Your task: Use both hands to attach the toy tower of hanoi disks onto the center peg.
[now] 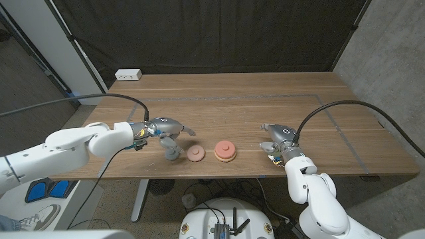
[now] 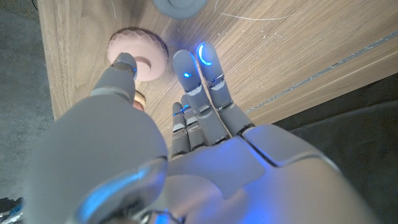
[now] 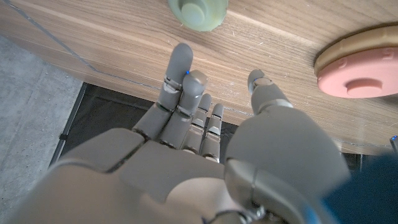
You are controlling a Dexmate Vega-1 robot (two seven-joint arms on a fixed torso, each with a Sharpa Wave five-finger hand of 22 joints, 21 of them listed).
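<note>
While I stand at it, the things lie like this:

Surface: the brown wooden surface [image 1: 226, 99] carries everything, with a white power strip [image 1: 128, 75] at its far left corner.

Left hand: my left hand [image 1: 165, 133] hovers over the front of the surface, its fingers [image 2: 208, 68] spread apart and grasping nothing; the thumb tip sits just above the pale pink disk.

Right hand: my right hand [image 1: 277, 138] is near the front edge, fingers [image 3: 180, 71] released and apart, holding nothing.

Stacked disks: a tan round wooden disk with a salmon-pink disk on top [image 1: 225, 151] sits between my hands, near the front edge.

Pale pink disk: a pale pink round disk with a raised hub [image 1: 195, 154] lies just left of the stack, apart from it.

Grey piece: a small grey round disk [image 1: 172, 154] lies left of the pale pink disk, under my left fingers.

Green piece: a small pale green round piece [image 3: 198, 12] lies on the surface under my right hand.
</note>
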